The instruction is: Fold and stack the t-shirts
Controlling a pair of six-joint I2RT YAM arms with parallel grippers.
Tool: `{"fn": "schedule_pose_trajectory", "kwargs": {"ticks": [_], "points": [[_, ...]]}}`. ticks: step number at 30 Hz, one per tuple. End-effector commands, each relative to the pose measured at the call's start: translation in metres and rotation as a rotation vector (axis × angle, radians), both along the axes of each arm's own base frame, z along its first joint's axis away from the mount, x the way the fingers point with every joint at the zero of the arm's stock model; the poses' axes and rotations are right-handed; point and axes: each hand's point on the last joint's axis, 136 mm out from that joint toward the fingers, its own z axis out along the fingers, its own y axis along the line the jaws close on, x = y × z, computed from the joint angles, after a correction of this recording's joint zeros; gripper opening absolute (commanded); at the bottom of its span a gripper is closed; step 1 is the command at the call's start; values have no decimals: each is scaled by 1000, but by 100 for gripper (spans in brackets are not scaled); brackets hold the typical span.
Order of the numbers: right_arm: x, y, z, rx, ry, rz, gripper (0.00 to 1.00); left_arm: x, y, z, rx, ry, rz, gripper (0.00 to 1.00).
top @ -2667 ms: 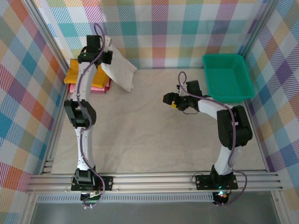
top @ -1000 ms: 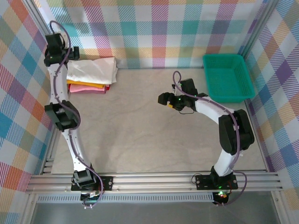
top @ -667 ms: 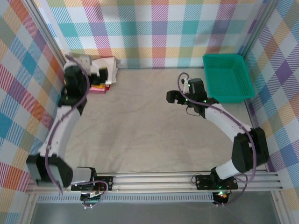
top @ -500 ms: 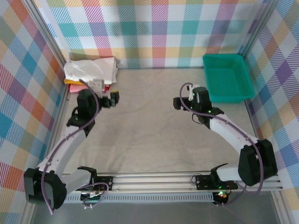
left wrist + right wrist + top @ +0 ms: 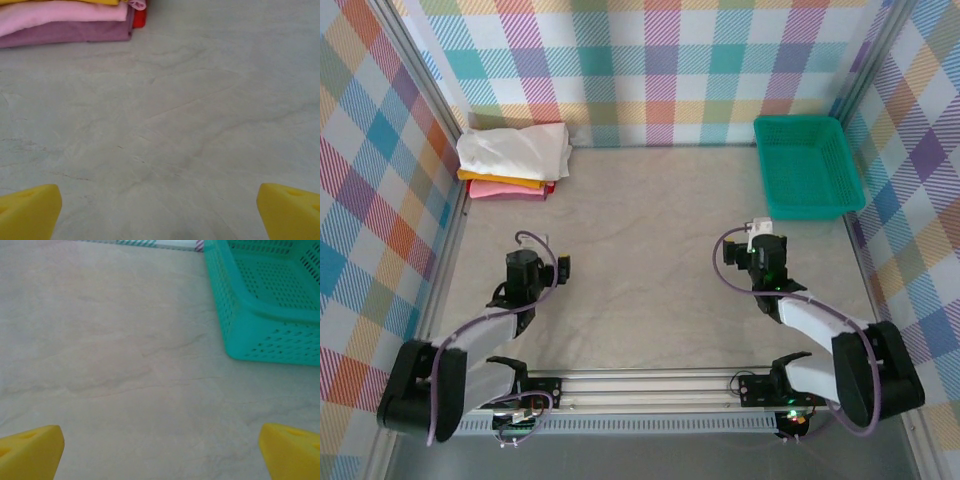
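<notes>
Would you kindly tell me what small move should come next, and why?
Probably just rest both arms: the white shirt lies folded atop the stack, the basket looks empty, and the left hand and right hand are open, holding nothing.

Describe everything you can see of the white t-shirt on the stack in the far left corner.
The white t-shirt is soft cloth, folded into a rough, puffy rectangle with rumpled edges. It lies flat on top of the stack in the far left corner of the table, resting on the mustard-yellow shirt, with the pink shirt and red shirt below. It overhangs them slightly on the right. Nothing lies on it.
</notes>
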Motion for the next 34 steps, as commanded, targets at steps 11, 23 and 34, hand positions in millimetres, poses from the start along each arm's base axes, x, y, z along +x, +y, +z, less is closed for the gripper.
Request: {"fn": "schedule_pose_trajectory", "kwargs": {"ticks": [11, 23, 34], "points": [[24, -12, -1, 122, -213, 132, 100, 45, 12, 4, -117, -220, 38, 100], [47, -27, -16, 191, -70, 87, 100, 67, 16, -9, -133, -81, 45, 100], [47, -24, -17, 190, -67, 100, 100, 67, 16, -8, -133, -86, 44, 100]]}}
